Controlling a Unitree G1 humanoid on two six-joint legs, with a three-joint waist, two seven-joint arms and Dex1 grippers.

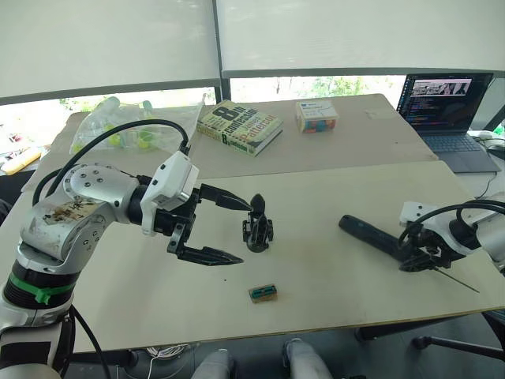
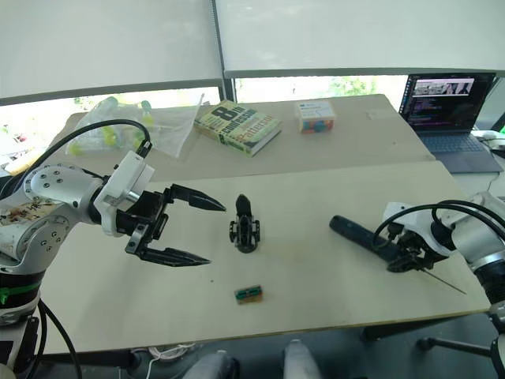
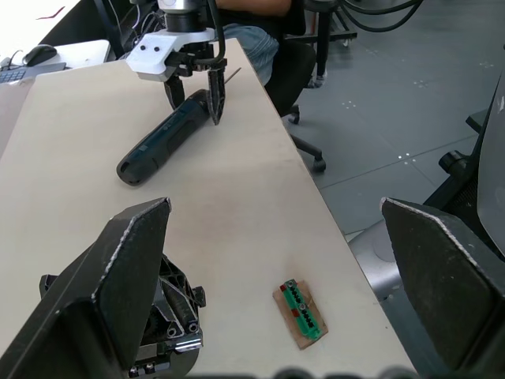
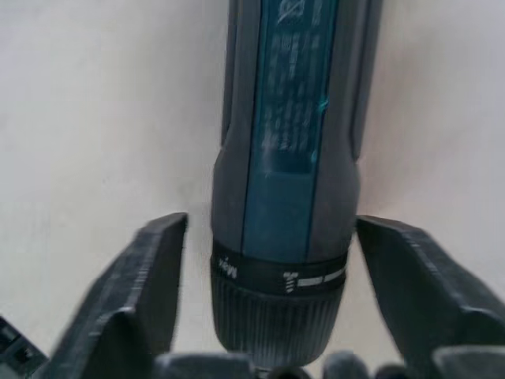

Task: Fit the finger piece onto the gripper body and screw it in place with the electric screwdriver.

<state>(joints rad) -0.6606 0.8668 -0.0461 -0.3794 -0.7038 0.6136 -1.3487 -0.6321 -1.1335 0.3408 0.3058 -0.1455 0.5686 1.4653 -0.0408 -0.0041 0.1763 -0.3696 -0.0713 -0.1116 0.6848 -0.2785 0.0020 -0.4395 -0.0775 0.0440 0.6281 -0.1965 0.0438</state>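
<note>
The gripper body [image 1: 257,230] stands near the middle of the table, a black pointed finger sticking up from it. A separate finger piece is out of view. My left gripper [image 1: 245,231] hangs open just left of the body, its fingertips level with it and apart from it. The electric screwdriver [image 1: 371,234] lies on the table at the right, its thin bit pointing toward the right front edge. My right gripper [image 1: 418,257] is open and straddles the screwdriver's collar [image 4: 280,276]. One finger [image 4: 150,284] stands on each side, with narrow gaps showing.
A small tan-and-green block [image 1: 263,293] lies near the front edge, in front of the gripper body. On the far table sit a book [image 1: 241,126], a small box [image 1: 316,116] and a plastic bag [image 1: 126,130]; an open laptop [image 1: 446,110] stands beyond its right edge.
</note>
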